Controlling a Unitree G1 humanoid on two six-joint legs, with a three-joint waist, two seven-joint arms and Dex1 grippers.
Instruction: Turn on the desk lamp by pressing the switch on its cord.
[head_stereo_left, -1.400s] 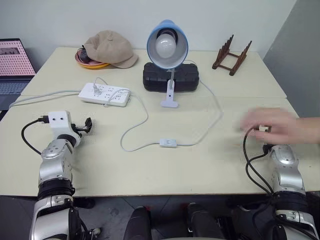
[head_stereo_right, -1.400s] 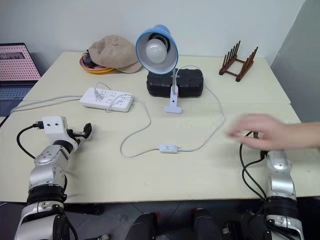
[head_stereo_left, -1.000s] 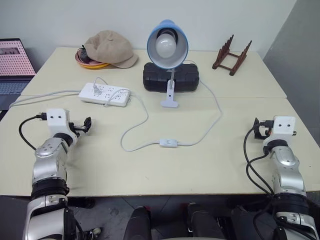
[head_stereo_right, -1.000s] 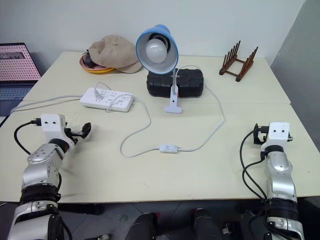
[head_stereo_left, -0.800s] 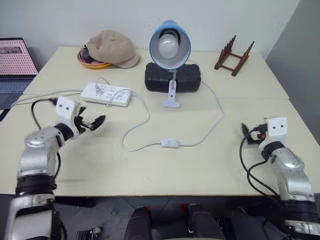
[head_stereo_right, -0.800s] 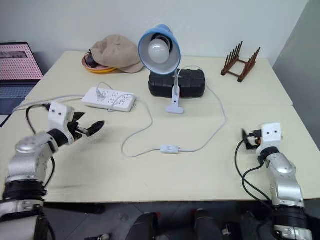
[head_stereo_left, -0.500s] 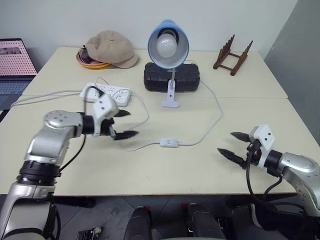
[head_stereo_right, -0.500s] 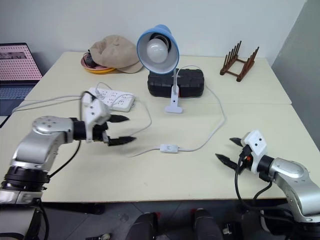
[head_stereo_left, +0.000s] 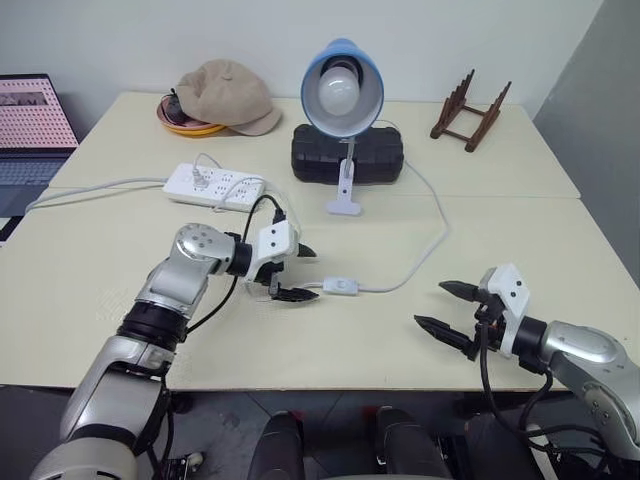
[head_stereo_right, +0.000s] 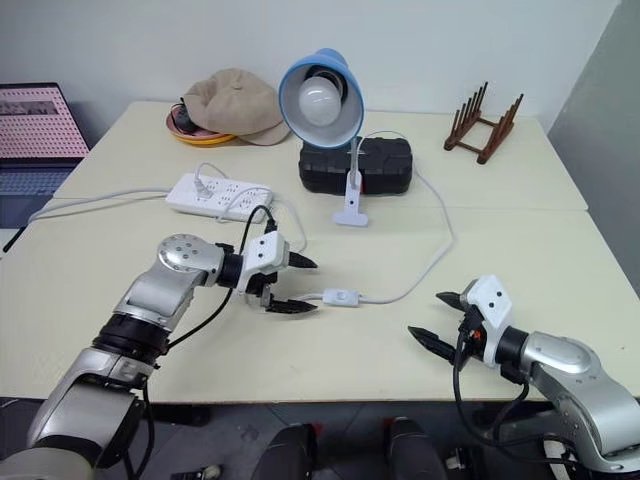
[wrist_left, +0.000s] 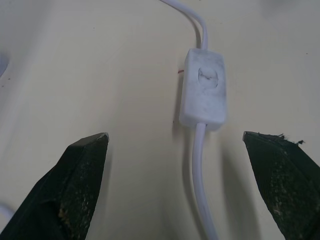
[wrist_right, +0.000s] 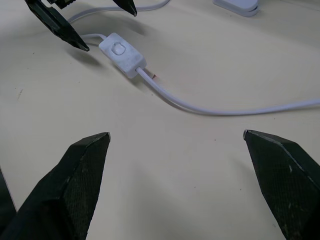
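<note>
We see our left jaws (head_stereo_left: 300, 273) spread wide, one black finger (wrist_left: 75, 185) on each side of the cord (wrist_left: 202, 200), with their tips just short of the switch (head_stereo_left: 343, 286) and not touching it. The switch lies flat on the desk (head_stereo_left: 330, 335), rocker button facing up, in the near middle. Our right jaws (head_stereo_left: 447, 309) are also spread wide and holding nothing; they hover above the bare desk to the right, pointing left toward the switch and well apart from it. From the switch the cord curves right and back, then runs behind to the desk lamp (head_stereo_left: 342, 88), whose white clip base stands in front of a black case (head_stereo_left: 346, 156). The bulb looks unlit. A second stretch of cord loops left from the switch toward the white power strip (head_stereo_left: 214, 186). Farther back lie a tan cap (head_stereo_left: 226, 92) over an orange dish (head_stereo_left: 186, 125), and a wooden rack (head_stereo_left: 470, 109) at the far right.
</note>
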